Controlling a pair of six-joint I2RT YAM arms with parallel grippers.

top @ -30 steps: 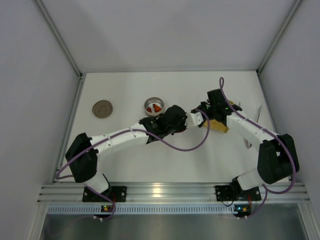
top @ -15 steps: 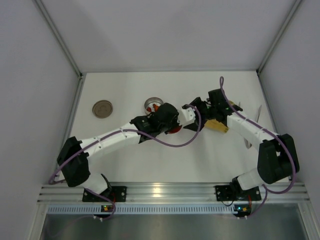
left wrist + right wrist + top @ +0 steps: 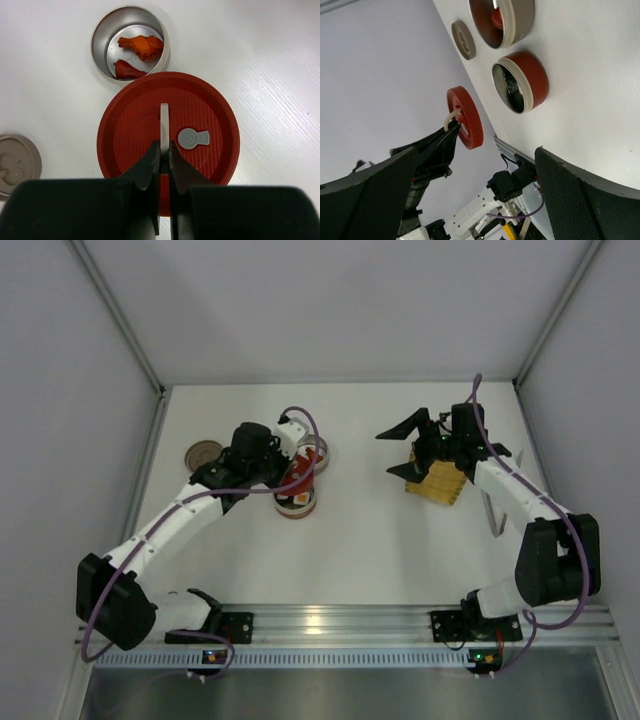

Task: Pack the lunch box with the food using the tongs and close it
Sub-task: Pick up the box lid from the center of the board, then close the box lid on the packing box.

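**Entry: closing stage, lid in hand**

- **Left gripper** (image 3: 164, 147): jaws were pressed together on the pale strap handle (image 3: 164, 120) of the red lid (image 3: 130, 125). The lid hung clear of the table (image 3: 370, 540), near the red tub (image 3: 532, 80) and not yet seated on it.
- **Right gripper** (image 3: 398, 450): jaws were spread wide with nothing between them, hovering over the yellow tray (image 3: 440, 485).
- **Step, as we judged it:** packing looked largely done and closing was in hand. The next move would call for centring the lid over the tub's cream rim and lowering it level, since a tilt could catch the edge.
- **Food:** an orange piece (image 3: 142, 45) and a red piece (image 3: 127, 70) lay in the steel tin (image 3: 96, 35), just beside the lid. We saw dark contents in the red tub only dimly. We could make out none on the tray.
- **Tongs** (image 3: 493, 520): these lay on the table beside the right forearm, partly hidden.
- **Materials:**
  - The lid was a ribbed, matte red plastic disc with a small grey vent button (image 3: 192, 138).
  - The tin was round brushed metal with a thin wall.
  - The grey lid (image 3: 15, 160) was flat, dull and round.
  - The tray was woven and straw-yellow.
  - The food pieces were glossy and irregular.
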